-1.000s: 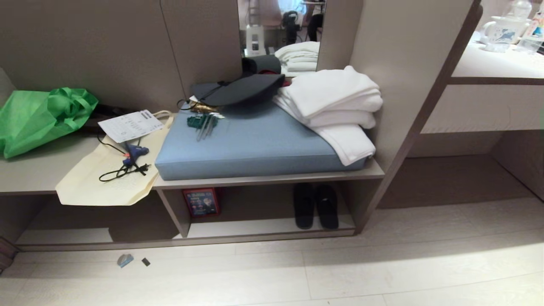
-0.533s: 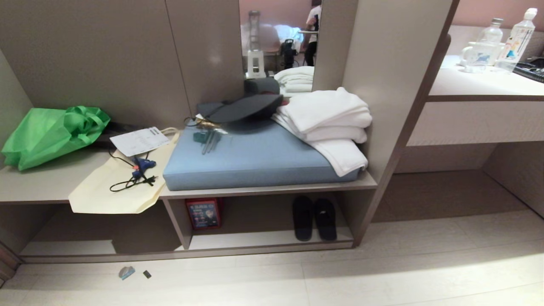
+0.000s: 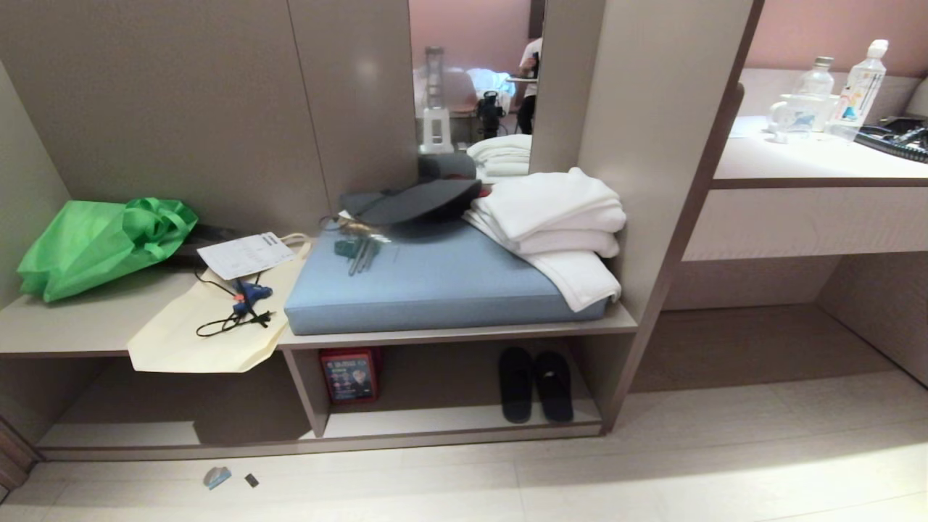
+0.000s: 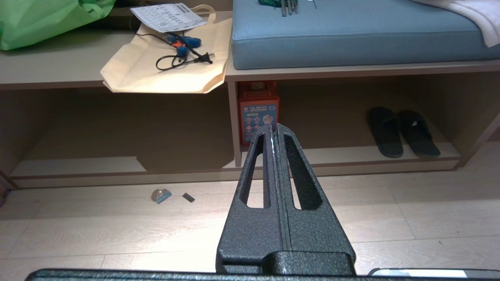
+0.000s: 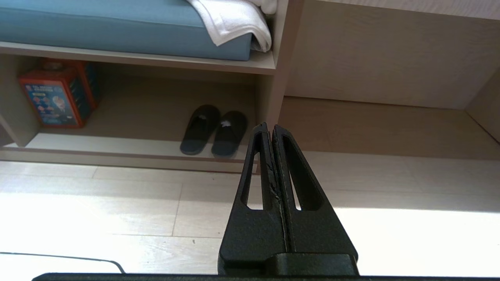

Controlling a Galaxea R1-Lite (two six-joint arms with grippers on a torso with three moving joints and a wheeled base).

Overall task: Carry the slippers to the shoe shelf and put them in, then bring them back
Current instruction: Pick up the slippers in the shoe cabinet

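Soft indoor light, all sharp. Strong glare lies on the floor (image 5: 78, 210) near the robot; the low shelf (image 3: 449, 420) stays in shadow.

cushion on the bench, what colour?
Blue cushion, plain, no pattern. Head view shows it best.

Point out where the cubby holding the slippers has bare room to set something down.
In the shoe shelf, the pale bottom board lies bare between the red box and the slippers. The slippers sit side by side near the right wall, leaving only a thin strip there. The red box fills the left corner.
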